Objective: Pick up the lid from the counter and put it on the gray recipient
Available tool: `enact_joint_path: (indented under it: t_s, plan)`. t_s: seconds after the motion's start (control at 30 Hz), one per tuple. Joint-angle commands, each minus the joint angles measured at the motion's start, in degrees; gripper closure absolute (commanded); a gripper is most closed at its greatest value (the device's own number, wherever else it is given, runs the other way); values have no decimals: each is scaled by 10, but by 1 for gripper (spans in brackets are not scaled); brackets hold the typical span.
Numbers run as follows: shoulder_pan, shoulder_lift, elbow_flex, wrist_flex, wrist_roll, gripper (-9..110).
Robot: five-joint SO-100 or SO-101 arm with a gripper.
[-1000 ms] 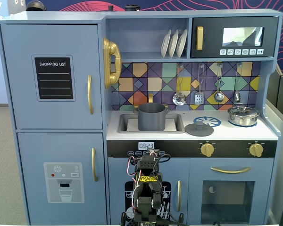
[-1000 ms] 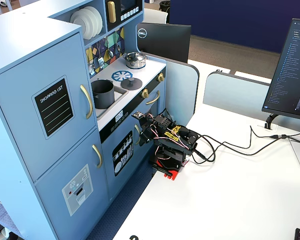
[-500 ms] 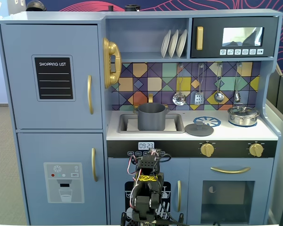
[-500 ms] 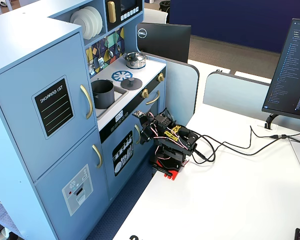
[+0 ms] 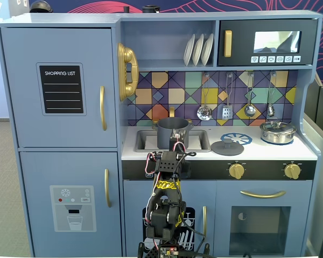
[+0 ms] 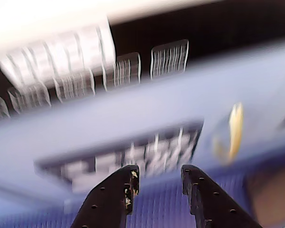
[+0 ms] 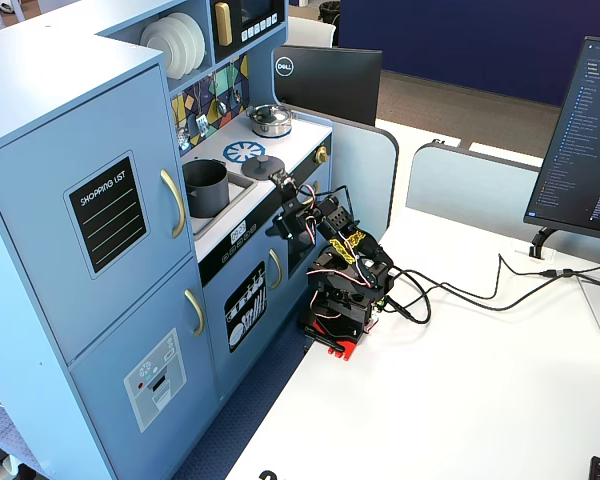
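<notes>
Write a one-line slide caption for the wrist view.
Motion-blurred wrist view: empty fingers spread apart, facing the toy kitchen's blue front.

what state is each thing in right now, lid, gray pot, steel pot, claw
lid: flat on the counter, knob up, untouched
gray pot: upright in the sink recess, uncovered
steel pot: on the counter, its own lid on
claw: jaws apart, empty, facing the kitchen front

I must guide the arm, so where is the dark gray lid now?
In a fixed view the lid lies flat on the counter, right of the sink and the gray pot, overlapping the blue burner print.
</notes>
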Motion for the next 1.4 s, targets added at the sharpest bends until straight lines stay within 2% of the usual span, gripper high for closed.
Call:
enact_joint_path:
  t_s: [0.0,0.1,0.3,0.47,0.57,0.7,1.03,1.37]
  plan:
    - [31,-16,-62,-62,-10,101]
    - [76,-9,-62,-148,-24,101]
    - [173,-9,-34,-308,13,101]
    - [216,-35,35,-477,44,89]
    - [216,-56,78,-568,41,87]
    - [221,-120,76,-635,33,84]
    - [253,-236,47,-721,31,77]
    - [249,-363,-17,-770,20,77]
